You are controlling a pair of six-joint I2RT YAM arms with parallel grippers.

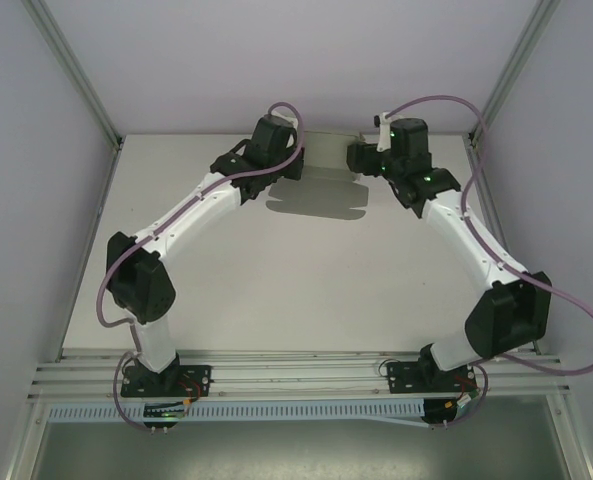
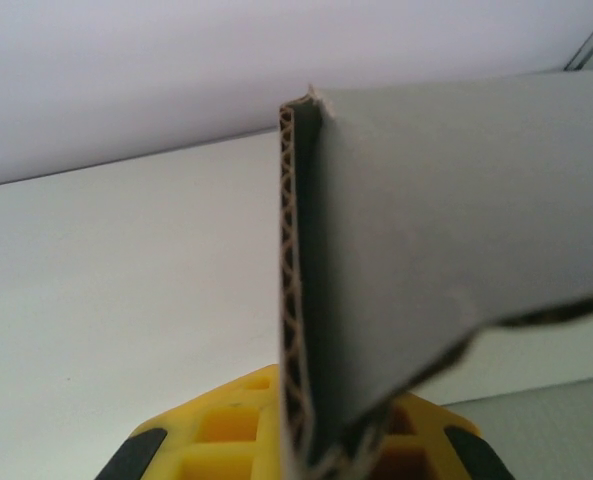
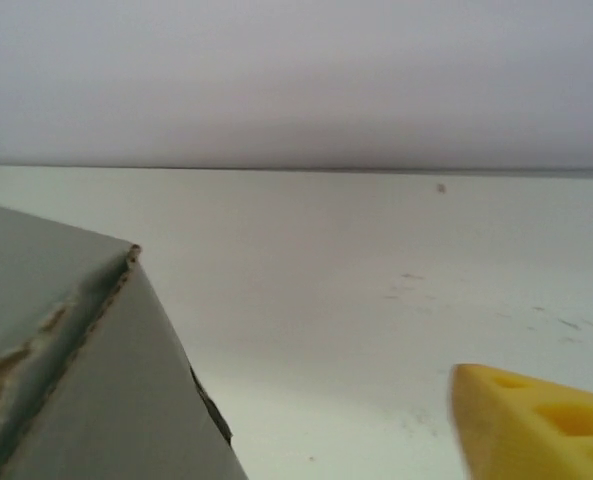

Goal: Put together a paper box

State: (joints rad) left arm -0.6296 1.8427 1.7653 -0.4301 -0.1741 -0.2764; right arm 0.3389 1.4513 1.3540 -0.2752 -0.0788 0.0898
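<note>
paper box (image 1: 321, 190) partly folded, far-centre of table (image 1: 276, 290), between both arms | left gripper (image 2: 311, 450) clamped on its card edge | right gripper (image 1: 360, 157) jaws apart, holding nothing | risk: one-sided hold, panel may spring flat or slip

The counter (image 1: 306, 290) was a plain white, matt slab, closed in by pale panels at the back and on both sides. Along its near edge ran an aluminium rail (image 1: 296, 372). The left arm base (image 1: 166, 380) and the right arm base (image 1: 428, 378) sat on that rail. Near the far edge a dark, notched flap of the paper box (image 1: 326, 158) stuck out toward the near side; whether the card touched the counter there could not be told. Seen close, the surface bore faint scuffs (image 3: 416, 285) and one small dark speck (image 3: 441, 187).
</note>
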